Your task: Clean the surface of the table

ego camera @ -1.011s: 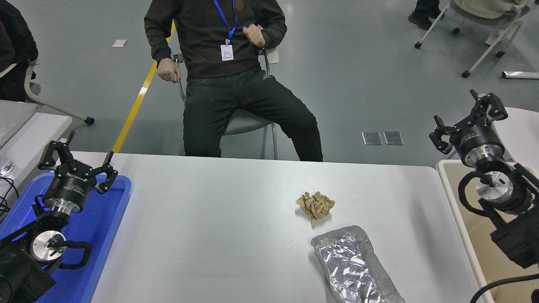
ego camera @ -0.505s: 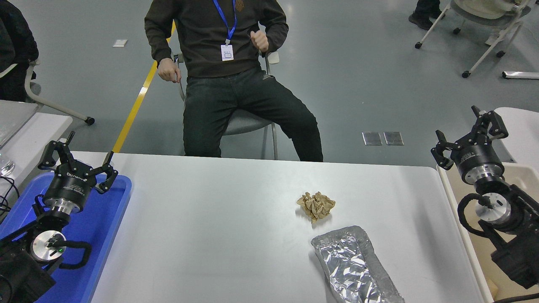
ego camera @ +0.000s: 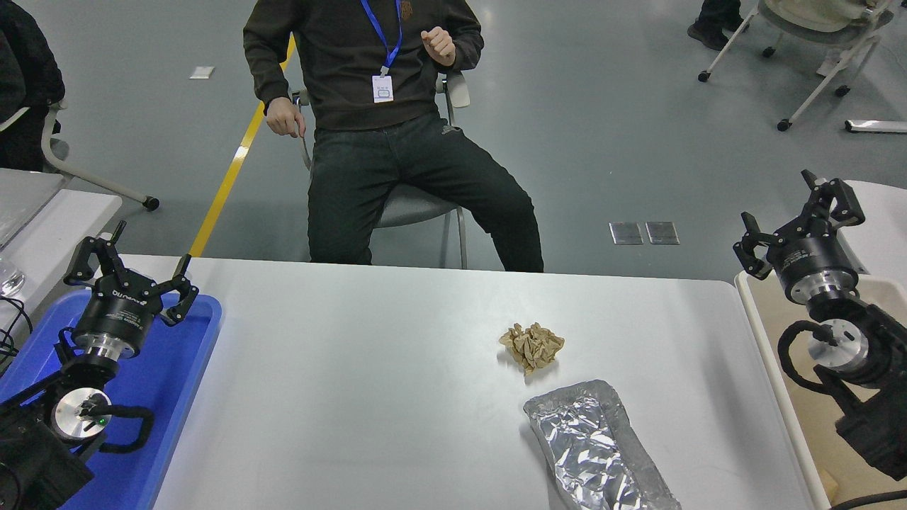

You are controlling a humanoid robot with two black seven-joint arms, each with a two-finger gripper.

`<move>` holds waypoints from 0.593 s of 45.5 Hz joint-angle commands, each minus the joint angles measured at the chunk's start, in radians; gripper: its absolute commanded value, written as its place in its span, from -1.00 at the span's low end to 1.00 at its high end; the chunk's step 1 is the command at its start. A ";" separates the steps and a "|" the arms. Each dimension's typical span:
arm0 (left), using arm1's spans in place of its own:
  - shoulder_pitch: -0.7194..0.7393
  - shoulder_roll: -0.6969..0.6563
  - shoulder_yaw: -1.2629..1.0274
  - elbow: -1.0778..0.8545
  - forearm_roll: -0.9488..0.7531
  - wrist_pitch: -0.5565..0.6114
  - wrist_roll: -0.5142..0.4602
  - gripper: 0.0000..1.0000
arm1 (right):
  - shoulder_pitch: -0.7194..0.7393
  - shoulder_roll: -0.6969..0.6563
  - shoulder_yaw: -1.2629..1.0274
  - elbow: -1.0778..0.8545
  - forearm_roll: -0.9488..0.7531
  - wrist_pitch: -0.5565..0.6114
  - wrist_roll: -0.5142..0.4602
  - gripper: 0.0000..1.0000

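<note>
Two grippers here, both with fingers spread and nothing in them. The right gripper (ego camera: 799,214) hangs over the far end of one beige bin (ego camera: 769,340) just off the table's right edge. The left gripper (ego camera: 131,265) sits parked over one blue tray (ego camera: 177,382) at the table's left edge. The table surface (ego camera: 368,382) fills the middle between them, with two bits of trash on it: one crumpled brown paper ball (ego camera: 531,346) right of center, and one silver foil tray (ego camera: 595,446) just nearer, running off the near edge. One person (ego camera: 382,106) sits on a chair past the far edge.
</note>
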 commanded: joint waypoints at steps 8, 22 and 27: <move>0.000 0.000 0.000 0.001 0.000 0.000 0.000 1.00 | 0.260 -0.148 -0.612 -0.018 0.018 -0.013 -0.004 0.98; 0.000 0.000 0.000 -0.001 0.000 0.000 0.001 1.00 | 0.375 -0.237 -0.744 -0.012 0.002 0.004 -0.006 0.98; 0.000 0.000 0.000 0.001 0.000 0.000 0.001 1.00 | 0.440 -0.242 -0.890 -0.012 -0.019 0.005 -0.006 0.98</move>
